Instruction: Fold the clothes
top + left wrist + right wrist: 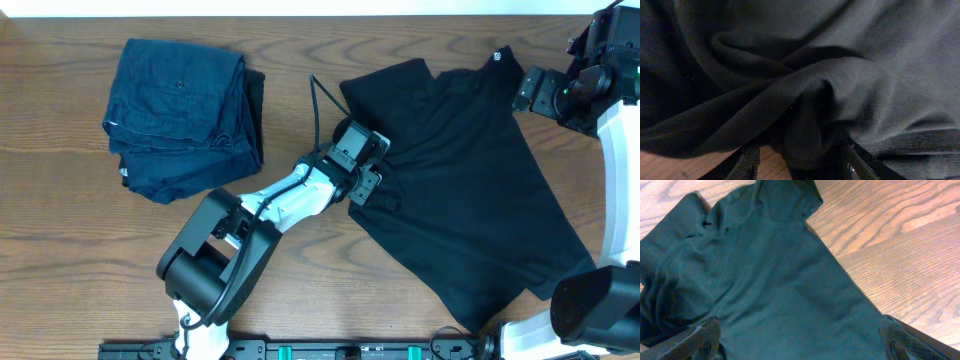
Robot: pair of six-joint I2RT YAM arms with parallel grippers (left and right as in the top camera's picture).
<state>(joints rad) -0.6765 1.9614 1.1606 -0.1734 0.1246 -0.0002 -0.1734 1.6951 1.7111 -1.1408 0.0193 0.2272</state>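
Observation:
The black T-shirt [470,180] lies spread on the wooden table, right of centre, with a small white tag [495,58] near its top edge. My left gripper [365,187] is at the shirt's left edge. In the left wrist view its fingers [801,161] are partly closed around a bunched fold of the shirt [810,100], whose wrinkles run into the jaws. My right gripper [528,92] hovers over the shirt's upper right corner. In the right wrist view its fingers [800,337] are wide apart and empty above the flat fabric [770,280].
A folded dark blue denim-like stack [185,115] lies at the back left. Bare wooden table [70,250] shows left of and in front of the shirt. The left arm's base [244,349] stands at the front left and the right arm's base [590,305] at the front right.

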